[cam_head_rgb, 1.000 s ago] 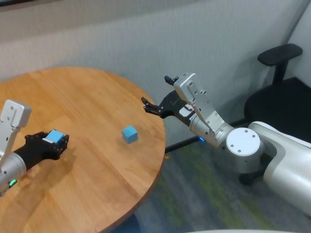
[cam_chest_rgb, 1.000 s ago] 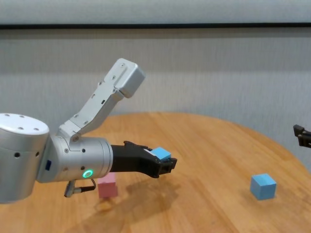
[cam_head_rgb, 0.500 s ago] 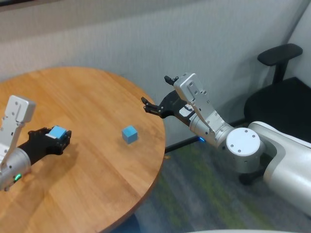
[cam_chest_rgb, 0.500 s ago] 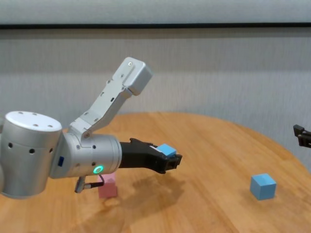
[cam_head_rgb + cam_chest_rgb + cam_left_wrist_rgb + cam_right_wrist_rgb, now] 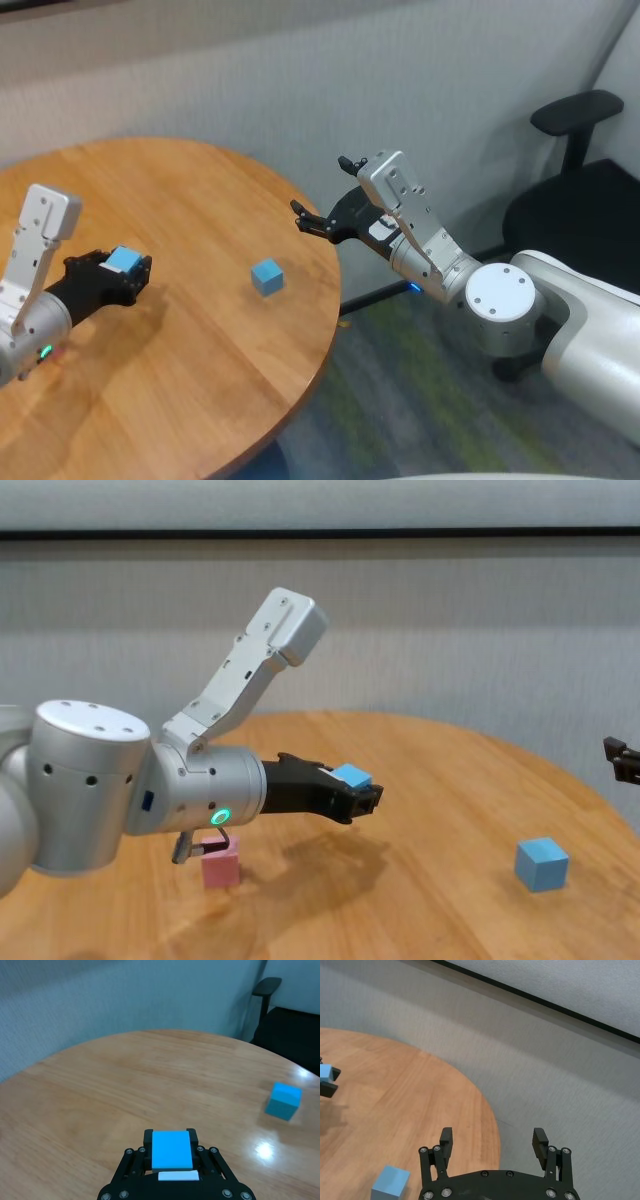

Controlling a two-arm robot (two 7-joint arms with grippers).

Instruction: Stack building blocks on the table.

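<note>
Nearest the robot, toward the near left part of the round table (image 5: 470,770), a small matte pink cube (image 5: 221,864) sits on the light brown wood planks, their grain running in long streaks with a soft sheen; in the chest view the left arm's rounded silver wrist housing partly covers the cube's upper corner. Above it and a little farther in, the left gripper (image 5: 362,798) hangs over the tabletop, its black fingers closed tight on a light blue cube (image 5: 171,1149), which sits pinched between them with its flat, square top face showing; a shadow lies on the wood below, so this cube is clear of the surface. The held cube is above and beyond the pink cube, not over it. Farther across, toward the table's right edge, a second light blue cube (image 5: 266,276) rests alone on the wood, sharp-edged and dull-surfaced, well apart from the left gripper and from the pink cube. Beyond that right edge, off the table and in the air, the right gripper (image 5: 324,193) is parked with its two black fingers spread wide and nothing between them; the resting blue cube lies on the table well apart from it. Behind, a pale grey wall stands past the table's far side, and a black office chair stands off to the right of the table.
</note>
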